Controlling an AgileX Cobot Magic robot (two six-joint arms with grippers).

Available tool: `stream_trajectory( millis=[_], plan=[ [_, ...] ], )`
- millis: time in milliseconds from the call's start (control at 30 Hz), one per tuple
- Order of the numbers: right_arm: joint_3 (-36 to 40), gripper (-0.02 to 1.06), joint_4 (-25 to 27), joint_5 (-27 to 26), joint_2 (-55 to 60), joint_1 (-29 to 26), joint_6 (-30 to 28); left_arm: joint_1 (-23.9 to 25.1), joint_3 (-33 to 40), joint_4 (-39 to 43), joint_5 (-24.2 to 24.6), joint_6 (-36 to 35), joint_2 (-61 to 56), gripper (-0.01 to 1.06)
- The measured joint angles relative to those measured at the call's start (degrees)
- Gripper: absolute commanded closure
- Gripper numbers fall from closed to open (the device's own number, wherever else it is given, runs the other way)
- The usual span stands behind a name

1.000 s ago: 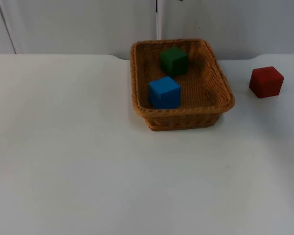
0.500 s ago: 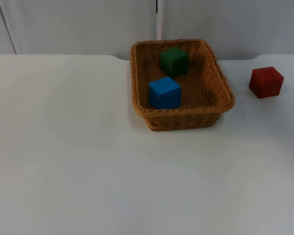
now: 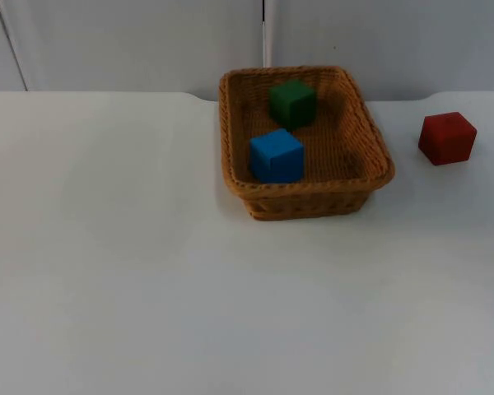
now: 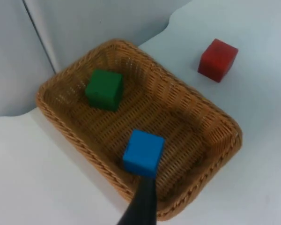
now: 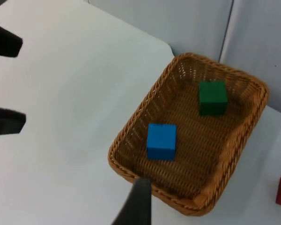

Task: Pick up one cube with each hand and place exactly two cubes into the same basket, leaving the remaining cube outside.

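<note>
Left gripper (image 4: pixel 140 206) poised high over the 6 o'clock rim of the wicker basket (image 3: pixel 235 140), looking down into it; part open, and judged empty, with all three cubes accounted for elsewhere. Inside the basket, blue cube (image 3: pixel 277 155) at about 8 o'clock near the front wall, green cube (image 3: pixel 293 102) at about 12 o'clock by the back wall, the two apart. Outside, red cube (image 3: pixel 447 137) on the white table (image 3: pixel 148 288), at 3 o'clock from the basket and well apart, on the right arm's side. Right gripper (image 5: pixel 136 201) likewise above the front rim, opening impossible to tell, judged empty. Two in, one out: task judged done. Nothing left but pulling away without reaching toward 3 o'clock.
</note>
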Motion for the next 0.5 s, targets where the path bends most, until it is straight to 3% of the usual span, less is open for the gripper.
stream_trajectory(
  millis=[500],
  plan=[
    [13.8,0.25,0.0,-6.1,-18.6,0.0,0.0,0.0,0.0,-3.6,6.2,1.6,-8.4,0.23]
  ],
)
